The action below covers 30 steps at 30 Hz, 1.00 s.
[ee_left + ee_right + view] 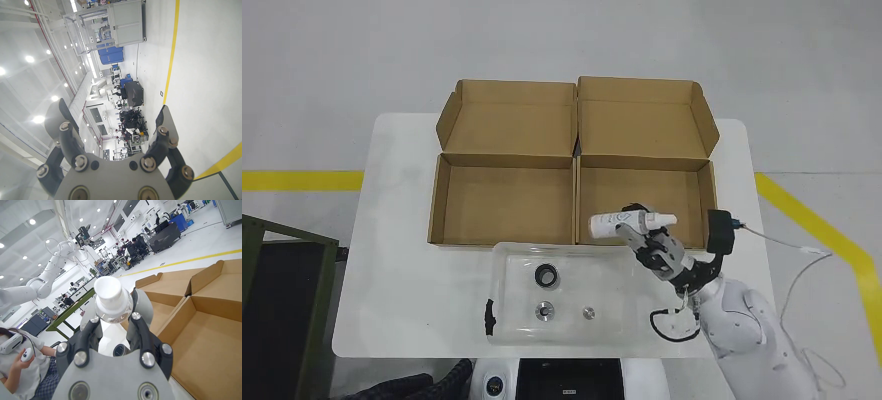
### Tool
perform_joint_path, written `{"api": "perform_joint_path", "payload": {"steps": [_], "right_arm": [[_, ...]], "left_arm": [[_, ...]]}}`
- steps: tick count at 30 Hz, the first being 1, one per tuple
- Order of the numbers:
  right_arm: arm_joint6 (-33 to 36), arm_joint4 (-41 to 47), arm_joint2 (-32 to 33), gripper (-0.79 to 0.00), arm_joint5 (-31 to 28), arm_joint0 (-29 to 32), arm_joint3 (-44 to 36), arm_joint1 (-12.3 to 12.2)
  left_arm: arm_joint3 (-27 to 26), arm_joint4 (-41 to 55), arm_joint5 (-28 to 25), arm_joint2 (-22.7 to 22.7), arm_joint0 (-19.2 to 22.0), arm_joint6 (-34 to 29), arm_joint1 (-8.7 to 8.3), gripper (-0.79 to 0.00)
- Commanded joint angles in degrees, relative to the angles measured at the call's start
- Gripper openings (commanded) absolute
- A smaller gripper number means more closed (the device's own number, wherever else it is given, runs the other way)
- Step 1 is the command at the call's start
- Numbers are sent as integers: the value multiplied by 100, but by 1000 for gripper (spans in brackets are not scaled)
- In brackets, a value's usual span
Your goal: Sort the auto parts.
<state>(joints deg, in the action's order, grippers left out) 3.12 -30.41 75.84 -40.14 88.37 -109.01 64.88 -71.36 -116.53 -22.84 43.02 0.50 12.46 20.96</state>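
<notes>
A white worktop (392, 300) carries a left box (502, 205) and a right box (642, 195), open cardboard, side by side, with a clear tray (500, 250) just in front. The left gripper (113, 106) hangs high, fingers wide and empty. The right gripper (113, 313) clamps its fingers on a white-capped bottle (108, 291), sideways over the right box's near wall. A black ring (546, 274) and two metal pieces (544, 311) lie in the tray.

Bright ceiling lamps (29, 59) flare; wrist views' edges seemingly bend.
</notes>
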Motion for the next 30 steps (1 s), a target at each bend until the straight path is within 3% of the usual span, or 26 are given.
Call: {"api": "perform_joint_path", "payload": {"steps": [1,15,30], "right_arm": [[-54,-164,37,-785,68,-2,-22,3],[-271,-1933,-221,-785,1450,-447,233,99],[522,-2756,-811,-785,2525,-1653,1037,261]], "left_arm": [[0,0,0,0,0,0,0,0],[0,0,0,0,0,0,0,0],[0,0,0,0,0,0,0,0]]}}
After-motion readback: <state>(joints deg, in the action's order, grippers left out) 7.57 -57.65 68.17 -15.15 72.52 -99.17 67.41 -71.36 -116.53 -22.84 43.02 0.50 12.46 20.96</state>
